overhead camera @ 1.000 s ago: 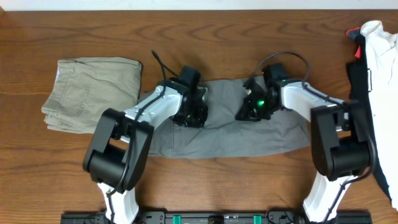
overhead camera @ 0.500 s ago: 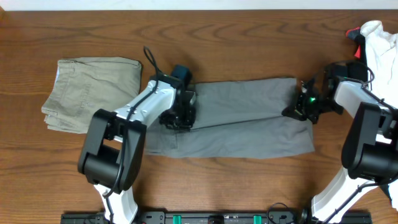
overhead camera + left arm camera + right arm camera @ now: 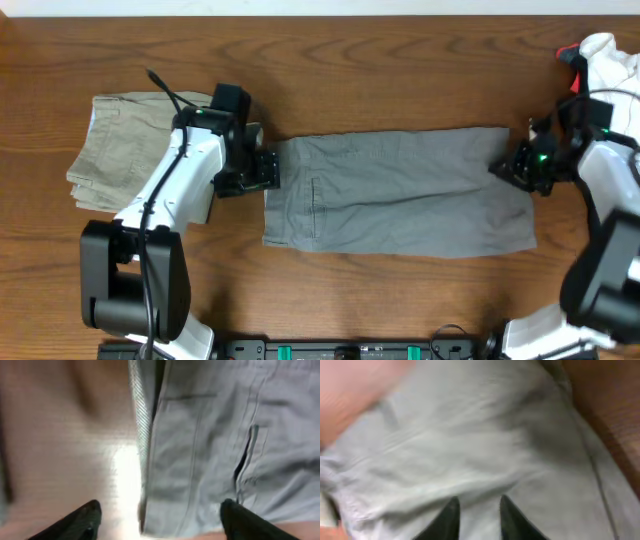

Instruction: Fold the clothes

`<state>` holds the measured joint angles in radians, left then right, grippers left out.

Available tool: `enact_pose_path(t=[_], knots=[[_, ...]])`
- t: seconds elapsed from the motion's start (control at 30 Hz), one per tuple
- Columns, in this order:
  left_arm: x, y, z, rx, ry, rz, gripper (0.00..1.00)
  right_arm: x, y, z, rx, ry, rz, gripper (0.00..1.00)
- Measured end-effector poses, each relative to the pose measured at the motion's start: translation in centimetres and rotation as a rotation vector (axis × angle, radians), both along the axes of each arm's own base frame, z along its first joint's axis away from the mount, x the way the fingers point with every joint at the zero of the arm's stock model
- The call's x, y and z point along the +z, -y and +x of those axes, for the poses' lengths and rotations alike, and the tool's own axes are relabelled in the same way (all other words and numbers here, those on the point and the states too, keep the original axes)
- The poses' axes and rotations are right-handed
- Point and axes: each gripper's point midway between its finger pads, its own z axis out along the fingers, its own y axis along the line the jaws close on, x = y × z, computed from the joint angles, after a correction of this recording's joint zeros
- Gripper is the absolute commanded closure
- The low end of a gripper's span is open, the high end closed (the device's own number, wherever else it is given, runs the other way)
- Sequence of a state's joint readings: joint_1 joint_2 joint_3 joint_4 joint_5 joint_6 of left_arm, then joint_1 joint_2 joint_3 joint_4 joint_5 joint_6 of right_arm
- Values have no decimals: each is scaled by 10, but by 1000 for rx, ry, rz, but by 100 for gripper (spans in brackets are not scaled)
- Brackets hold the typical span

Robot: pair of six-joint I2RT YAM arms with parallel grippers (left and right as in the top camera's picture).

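The grey shorts (image 3: 400,195) lie spread flat across the middle of the table, waistband to the left. My left gripper (image 3: 266,170) sits at their left edge. In the left wrist view it (image 3: 160,515) is open wide, and the waistband edge (image 3: 145,460) with a pocket slit (image 3: 245,455) lies below, untouched by the fingertips. My right gripper (image 3: 507,166) is at the shorts' right edge. Seen from the right wrist, it (image 3: 479,512) stands a little open just above the grey cloth (image 3: 470,445), and the narrow gap between its fingers holds nothing.
A folded beige pair of shorts (image 3: 145,150) lies at the left, close behind my left arm. A white-and-black garment (image 3: 610,80) with a red bit (image 3: 573,58) lies at the right edge, next to my right arm.
Both arms have swept outward from the middle, drawing the shorts out flat and wider. Both grippers have let go of the cloth and opened, the left widely, the right slightly.
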<state>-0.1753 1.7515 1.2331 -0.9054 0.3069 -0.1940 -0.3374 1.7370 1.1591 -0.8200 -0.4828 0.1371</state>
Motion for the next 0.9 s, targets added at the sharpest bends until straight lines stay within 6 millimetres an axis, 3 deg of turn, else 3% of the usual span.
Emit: enact_pose_path(t=[0.07,0.13,0.33,0.4,0.53,0.73,0.83,0.9], knots=[[-9,5,-2,9,-14,-35,15,16,-9,-3,27,28,-5,67],[-20,8,-6,13,-42,-60,15,22,-23,-8,74,28,0,73],[-47,5,-11,51,-109,-106,14,4,-68,-23,224,-53,-6,95],[-51,2,-8,69,-111,-122,11,-5,-79,-28,263,-71,-9,99],[-52,2,-2,93,-106,-162,9,-20,-99,-32,327,-94,-18,99],[-49,24,12,87,-88,-307,10,-42,-122,-38,374,-146,-53,99],[-48,35,16,88,-105,-390,18,-56,-128,-41,381,-185,-66,99],[-49,40,16,95,-127,-438,28,-65,-130,-43,379,-209,-72,99]])
